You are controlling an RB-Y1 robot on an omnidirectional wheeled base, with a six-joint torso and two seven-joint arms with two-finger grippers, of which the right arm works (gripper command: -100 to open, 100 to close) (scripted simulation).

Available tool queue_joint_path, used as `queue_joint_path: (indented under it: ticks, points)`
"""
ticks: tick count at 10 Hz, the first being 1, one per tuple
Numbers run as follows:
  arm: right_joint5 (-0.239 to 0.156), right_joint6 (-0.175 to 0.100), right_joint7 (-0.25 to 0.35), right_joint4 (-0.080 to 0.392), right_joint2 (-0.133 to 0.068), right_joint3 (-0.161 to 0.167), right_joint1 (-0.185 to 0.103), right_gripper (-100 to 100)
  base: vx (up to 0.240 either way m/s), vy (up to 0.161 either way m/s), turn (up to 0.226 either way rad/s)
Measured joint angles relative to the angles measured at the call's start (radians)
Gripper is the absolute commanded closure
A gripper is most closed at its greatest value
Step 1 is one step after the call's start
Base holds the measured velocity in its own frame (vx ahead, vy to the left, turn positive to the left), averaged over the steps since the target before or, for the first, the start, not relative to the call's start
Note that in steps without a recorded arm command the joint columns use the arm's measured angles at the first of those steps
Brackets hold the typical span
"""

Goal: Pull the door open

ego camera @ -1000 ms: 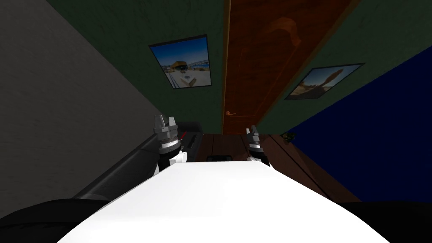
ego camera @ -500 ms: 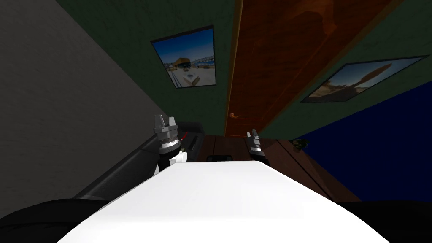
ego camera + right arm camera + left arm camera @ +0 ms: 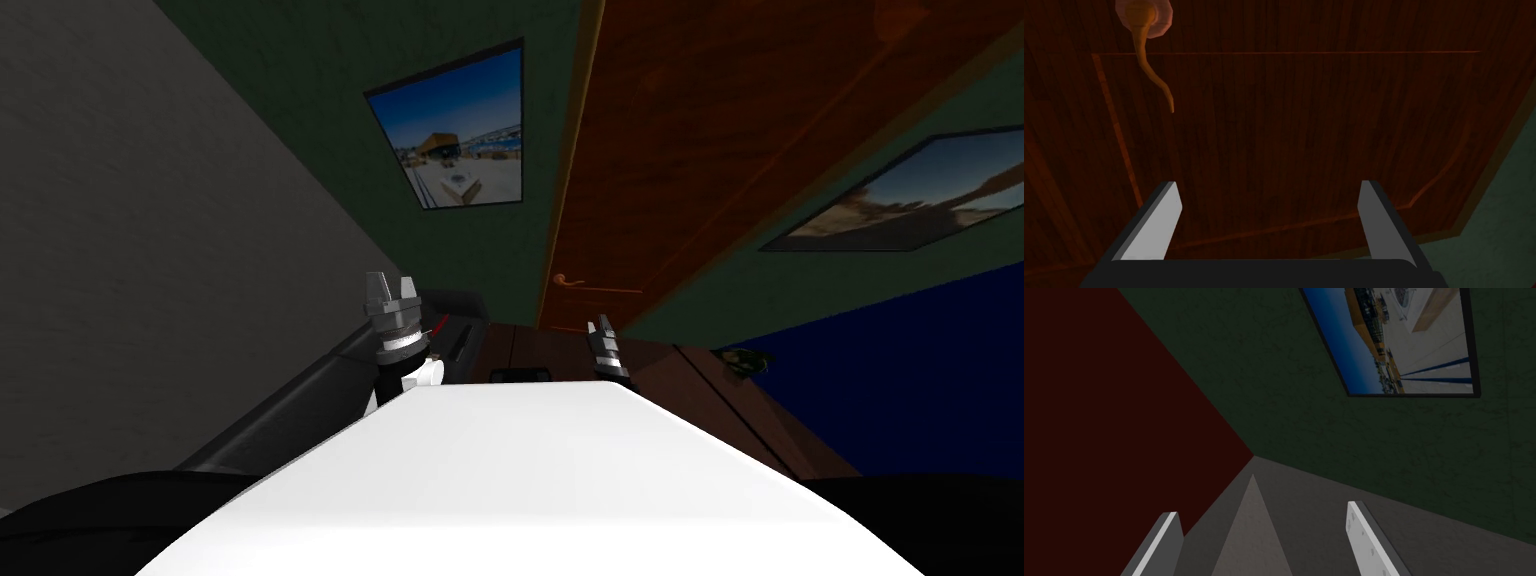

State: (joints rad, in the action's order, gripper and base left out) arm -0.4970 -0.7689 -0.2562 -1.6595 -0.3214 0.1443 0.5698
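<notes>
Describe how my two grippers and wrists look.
Left gripper: two thin light grey blade fingers with small dots along one, on a ribbed dark-and-grey round wrist with a pale ring, a thin red line beside it, white segment below. Right gripper: same grey blades, dark-backed, on a black box.

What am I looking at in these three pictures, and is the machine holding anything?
A simulated two-armed robot faces a brown wooden door. The head view looks steeply down from a camera on its head. The other two pictures come from cameras on each hand, looking along that hand's two blade-like fingers. The right gripper is open and points at the door; the curved lever handle lies ahead, to its left, untouched. The left gripper is open too, raised in front of the robot. Nothing is held.
</notes>
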Motion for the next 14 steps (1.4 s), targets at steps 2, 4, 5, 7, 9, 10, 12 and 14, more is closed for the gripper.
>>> queue_joint_path:
  ticks: [2, 4, 5, 7, 9, 10, 12, 14]
  points:
    - [-0.040, -0.027, -0.002, 0.058, -0.022, 0.013, 0.005, -100, 0.220, 0.010, 0.150]
    - [-0.076, -0.037, -0.017, 0.085, -0.033, 0.027, 0.019, -100, 0.155, -0.010, 0.082]
    - [-0.090, -0.042, -0.017, 0.100, -0.042, 0.028, 0.020, -100, 0.090, -0.006, 0.063]
    - [-0.118, -0.052, -0.020, 0.129, -0.056, 0.034, 0.024, -100, 0.107, -0.006, 0.091]
    - [-0.144, -0.071, -0.021, 0.174, -0.069, 0.045, 0.024, -100, 0.167, -0.008, 0.113]
    - [-0.161, -0.079, -0.024, 0.192, -0.077, 0.050, 0.029, -100, 0.188, 0.002, 0.106]
    - [-0.191, -0.092, -0.031, 0.223, -0.089, 0.060, 0.037, -100, 0.160, -0.014, 0.092]
    - [-0.222, -0.101, -0.037, 0.257, -0.102, 0.068, 0.038, -100, 0.170, -0.025, 0.090]
